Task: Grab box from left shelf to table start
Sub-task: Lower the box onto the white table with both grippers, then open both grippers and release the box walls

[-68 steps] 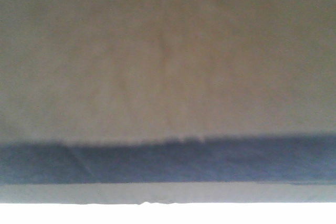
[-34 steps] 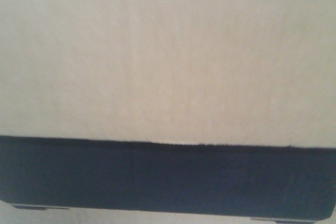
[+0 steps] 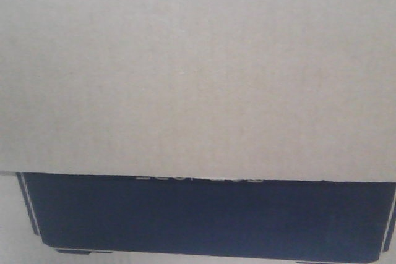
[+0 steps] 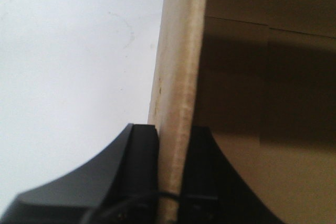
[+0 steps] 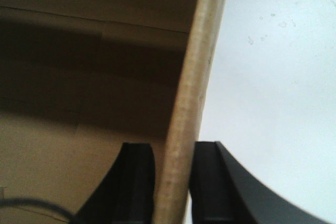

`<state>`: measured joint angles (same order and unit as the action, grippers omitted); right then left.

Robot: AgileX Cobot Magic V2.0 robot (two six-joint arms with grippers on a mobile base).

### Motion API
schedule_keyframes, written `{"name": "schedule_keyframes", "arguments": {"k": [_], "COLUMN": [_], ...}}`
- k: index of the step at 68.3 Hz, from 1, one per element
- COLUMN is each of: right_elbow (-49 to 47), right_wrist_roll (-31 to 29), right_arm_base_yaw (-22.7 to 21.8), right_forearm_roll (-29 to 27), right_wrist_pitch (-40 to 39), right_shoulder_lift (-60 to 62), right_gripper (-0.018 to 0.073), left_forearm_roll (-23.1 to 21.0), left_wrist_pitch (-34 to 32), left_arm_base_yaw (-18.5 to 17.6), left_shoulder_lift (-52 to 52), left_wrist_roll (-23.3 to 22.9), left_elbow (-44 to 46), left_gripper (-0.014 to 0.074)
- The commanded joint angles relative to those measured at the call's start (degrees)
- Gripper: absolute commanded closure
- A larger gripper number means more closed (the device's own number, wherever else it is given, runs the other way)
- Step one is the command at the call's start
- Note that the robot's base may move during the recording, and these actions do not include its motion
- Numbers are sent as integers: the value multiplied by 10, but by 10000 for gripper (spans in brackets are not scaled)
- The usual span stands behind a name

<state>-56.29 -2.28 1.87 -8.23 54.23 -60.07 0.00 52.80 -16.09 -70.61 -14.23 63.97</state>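
Observation:
The brown cardboard box fills the front view, very close to the camera, with its dark printed panel along the bottom. My left gripper is shut on the upright edge of the box's left wall, one finger outside and one inside. My right gripper is shut on the right wall's edge in the same way. The box's shaded inside shows in both wrist views. The left shelf is out of view.
A plain white surface lies beyond the box in the left wrist view, and the same white surface in the right wrist view. A pale strip shows at the lower left of the front view.
The box has shifted in the front view: its dark panel now shows white outline and lettering, and its lower corners have come into sight. The picture has sharpened.

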Motion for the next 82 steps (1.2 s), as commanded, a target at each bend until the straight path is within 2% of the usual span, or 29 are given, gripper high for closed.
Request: {"name": "schedule_keyframes", "arguments": {"k": [1, 6, 16, 21, 27, 39, 50, 57, 64, 74, 82], "right_elbow": [-23, -23, -23, -23, -25, -65, -136, -156, -148, -103, -41], "right_wrist_roll": [-10, -10, -9, -9, -3, 8, 8, 8, 8, 8, 8], "right_arm_base_yaw": [1, 1, 1, 1, 0, 0, 0, 0, 0, 0, 0], "right_forearm_roll": [-34, -31, -14, -5, 9, 40, 40, 40, 40, 50, 68], "right_wrist_pitch": [-37, -39, -36, -34, -28, 4, 47, 64, 70, 60, 31], "right_shoulder_lift": [8, 8, 8, 8, 8, 9, 23, 46, 90, 176, 264], "right_gripper": [428, 309, 32, -47, -66, -66, -61, 21, 195, 502, 498], "left_forearm_roll": [-21, -22, -31, -36, -36, -36, -36, -36, -23, 18, 42], "left_wrist_pitch": [-33, -32, -32, -29, -23, -4, 9, 9, 9, -3, -34], "left_arm_base_yaw": [2, 2, 2, 2, 2, 2, 2, 2, 2, 2, 2], "left_shoulder_lift": [-6, -9, -10, -10, -10, -3, 38, 83, 142, 244, 334], "left_wrist_roll": [5, 6, 6, 6, 6, 9, 33, 47, 67, 77, 77], "left_elbow": [13, 13, 13, 13, 15, 51, 93, 99, 86, 16, -65], "left_gripper": [662, 557, 218, 88, 38, 39, 56, 114, 223, 453, 653]}}
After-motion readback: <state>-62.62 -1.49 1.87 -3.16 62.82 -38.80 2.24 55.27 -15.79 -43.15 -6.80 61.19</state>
